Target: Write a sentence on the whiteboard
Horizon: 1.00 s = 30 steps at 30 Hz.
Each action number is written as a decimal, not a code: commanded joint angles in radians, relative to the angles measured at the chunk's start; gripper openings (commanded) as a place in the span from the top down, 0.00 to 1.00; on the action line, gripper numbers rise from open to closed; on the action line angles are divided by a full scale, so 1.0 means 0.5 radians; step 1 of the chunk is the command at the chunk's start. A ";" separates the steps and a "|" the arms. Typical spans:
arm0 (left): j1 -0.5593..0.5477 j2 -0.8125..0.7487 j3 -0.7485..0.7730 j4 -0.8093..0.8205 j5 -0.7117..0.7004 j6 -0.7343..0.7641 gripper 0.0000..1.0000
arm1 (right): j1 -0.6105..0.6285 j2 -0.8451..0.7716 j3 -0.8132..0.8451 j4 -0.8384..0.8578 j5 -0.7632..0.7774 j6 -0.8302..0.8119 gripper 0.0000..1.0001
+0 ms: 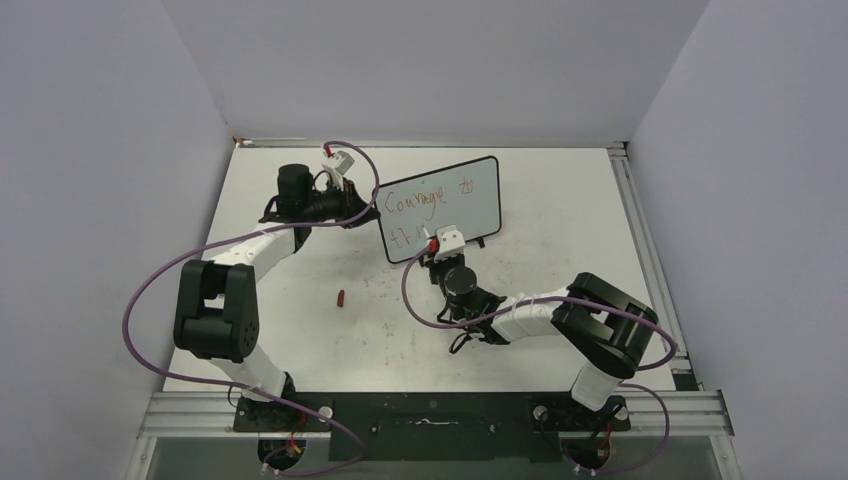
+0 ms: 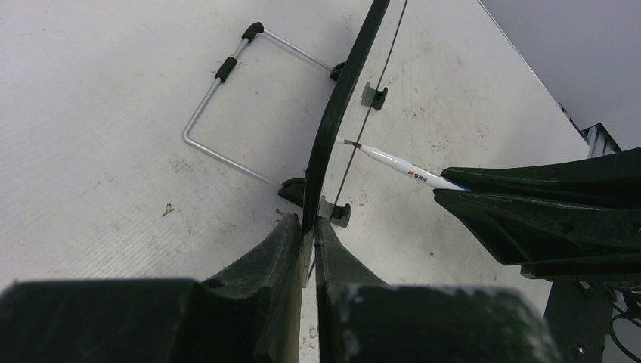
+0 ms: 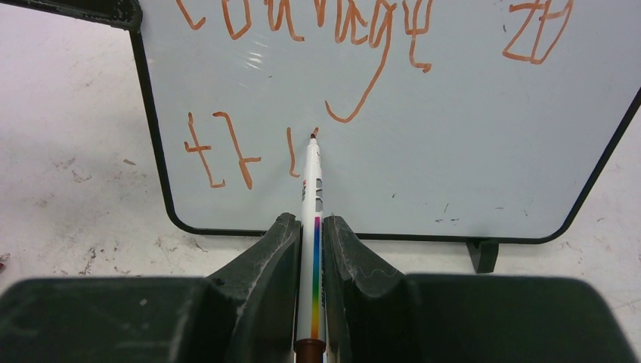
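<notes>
The whiteboard (image 1: 472,212) stands tilted mid-table, seen edge-on (image 2: 332,128) in the left wrist view. My left gripper (image 1: 366,206) (image 2: 310,227) is shut on the board's left edge. The sentence (image 1: 415,200) (image 3: 302,30) reads "Courage to" in red, with "tr" and a fresh stroke below. My right gripper (image 1: 437,246) (image 3: 311,227) is shut on a white marker (image 3: 311,189) (image 2: 397,162). The marker's tip touches the board at that stroke.
A small red cap (image 1: 341,297) lies on the table in front of the board's left side. A wire stand (image 2: 219,98) props the board from behind, and a black foot (image 3: 482,253) shows under it. Walls enclose the table; a metal rail (image 1: 640,250) runs along the right.
</notes>
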 commanded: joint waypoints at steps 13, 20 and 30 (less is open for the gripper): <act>0.002 -0.096 0.071 0.007 0.076 0.005 1.00 | 0.165 0.152 -0.031 0.013 0.033 0.195 0.95; 0.002 -0.100 0.070 0.010 0.076 0.002 1.00 | 0.210 0.199 -0.003 0.013 0.008 0.205 0.95; 0.003 -0.103 0.070 0.014 0.075 0.001 1.00 | 0.241 0.037 -0.029 -0.024 0.027 0.175 0.95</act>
